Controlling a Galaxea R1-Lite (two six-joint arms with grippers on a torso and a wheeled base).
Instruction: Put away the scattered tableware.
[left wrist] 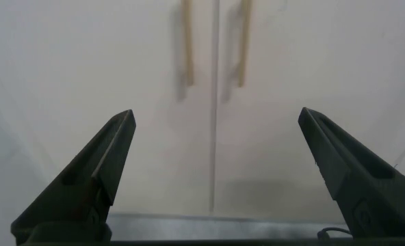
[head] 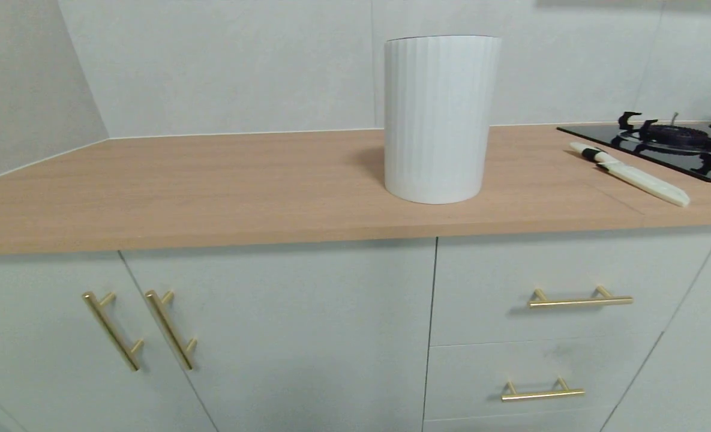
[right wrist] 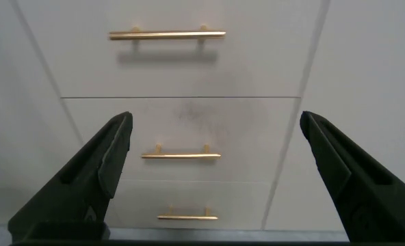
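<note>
A tall white ribbed container [head: 437, 117] stands upright on the wooden countertop [head: 211, 186]. To its right a white utensil with a black band [head: 630, 174] lies flat on the counter beside the stove. My left gripper [left wrist: 216, 126] is open and faces the two cabinet doors with gold handles [left wrist: 186, 44]. My right gripper [right wrist: 216, 130] is open too, low in front of the drawer fronts, with nothing between its fingers.
A black gas hob [head: 679, 144] occupies the counter's far right. Below the counter are two cabinet doors with gold handles [head: 112, 330] on the left and stacked drawers with gold bar handles [head: 580, 300] on the right. The counter's left half is bare wood.
</note>
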